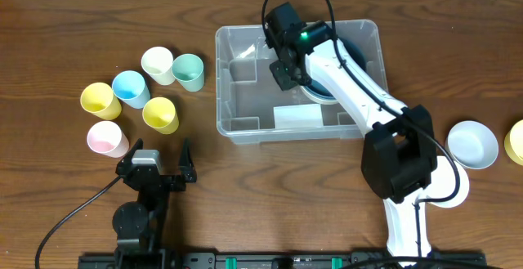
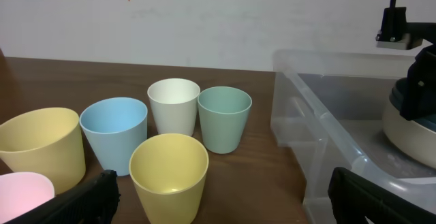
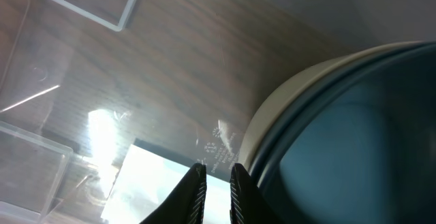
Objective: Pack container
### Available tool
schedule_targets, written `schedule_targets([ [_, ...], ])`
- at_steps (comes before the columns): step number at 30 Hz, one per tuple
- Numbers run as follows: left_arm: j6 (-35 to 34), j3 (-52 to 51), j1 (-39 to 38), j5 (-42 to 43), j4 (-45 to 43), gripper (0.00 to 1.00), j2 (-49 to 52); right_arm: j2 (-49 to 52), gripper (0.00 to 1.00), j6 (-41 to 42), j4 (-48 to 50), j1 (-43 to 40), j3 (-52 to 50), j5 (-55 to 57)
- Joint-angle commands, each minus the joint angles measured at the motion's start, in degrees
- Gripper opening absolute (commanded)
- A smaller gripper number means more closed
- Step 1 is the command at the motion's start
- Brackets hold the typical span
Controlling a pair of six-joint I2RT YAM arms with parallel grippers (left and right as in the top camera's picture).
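Six pastel plastic cups (image 1: 131, 87): left of large clear rectangular plastic container (image 1: 245, 126)
Container: centre of wooden table (image 1: 65, 24)
Teal round bowl (image 3: 354, 142): inside container
Right gripper (image 3: 218, 173): inside container, fingers almost together, empty
Left gripper (image 1: 155, 161): left of container, fingers apart

A robot lab bench: a wood-grain surface (image 1: 49, 24) with a black arm (image 1: 139, 212) and a white arm (image 1: 359, 97) mounted on a black rail (image 1: 261, 261) in front of the container (image 1: 245, 134), a cable (image 1: 73, 212) trailing, and a bare white wall (image 2: 204, 13) behind it.
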State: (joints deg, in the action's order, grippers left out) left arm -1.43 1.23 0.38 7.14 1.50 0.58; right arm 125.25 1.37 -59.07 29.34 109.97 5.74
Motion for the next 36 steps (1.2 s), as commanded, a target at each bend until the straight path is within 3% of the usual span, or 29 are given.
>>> schedule_targets([
  [1, 0.3, -1.0, 0.3, 0.8, 1.9, 0.98, -0.3, 1.2, 0.15, -1.0, -0.1, -1.5, -0.3, 0.9],
  [27, 0.3, -1.0, 0.3, 0.8, 1.9, 0.98, -0.3, 1.0, 0.15, -0.8, 1.9, -4.2, 0.2, 0.2],
  [36, 0.3, -1.0, 0.3, 0.8, 1.9, 0.98, -0.3, -3.2, 0.22, -0.5, -6.7, -1.7, 14.8, -0.4],
])
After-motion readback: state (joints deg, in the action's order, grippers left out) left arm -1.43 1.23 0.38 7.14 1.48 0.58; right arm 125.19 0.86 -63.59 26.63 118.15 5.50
